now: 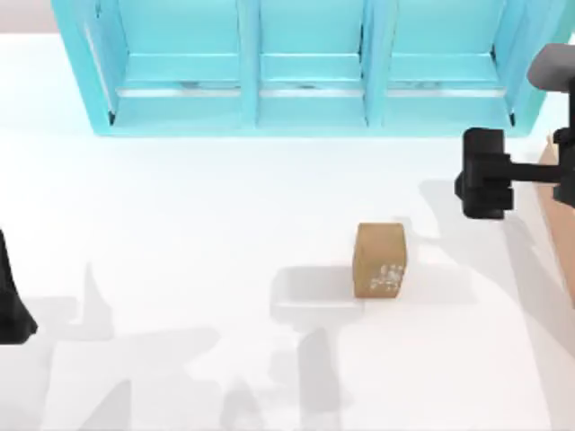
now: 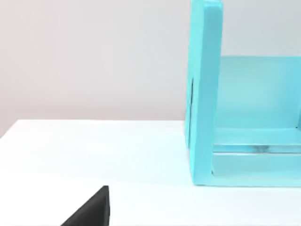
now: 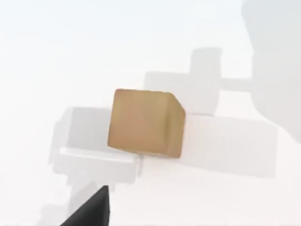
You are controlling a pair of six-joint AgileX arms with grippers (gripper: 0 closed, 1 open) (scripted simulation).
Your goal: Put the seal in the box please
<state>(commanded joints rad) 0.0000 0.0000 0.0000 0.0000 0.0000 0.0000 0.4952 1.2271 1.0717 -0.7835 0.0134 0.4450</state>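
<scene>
The seal (image 1: 380, 260) stands upright on the white table (image 1: 180, 224), right of centre and in front of the turquoise shelf (image 1: 305, 63), with the right gripper (image 1: 483, 173) high and well off to its right; I cannot tell how its jaws stand. The box (image 1: 559, 202) peeks in at the right edge. Best move: centre over the seal, square up, descend straight, while the left arm (image 1: 11, 296) idles far left.

Top cam hangs above the table (image 1: 180, 224) looking straight down, with the turquoise shelf (image 1: 305, 81) at 12 o'clock. Left wrist cam sits low, facing the shelf's end wall (image 2: 204, 94) side-on. Right wrist cam looks down close on the wooden block (image 3: 146, 123), shared with top view (image 1: 379, 260).
</scene>
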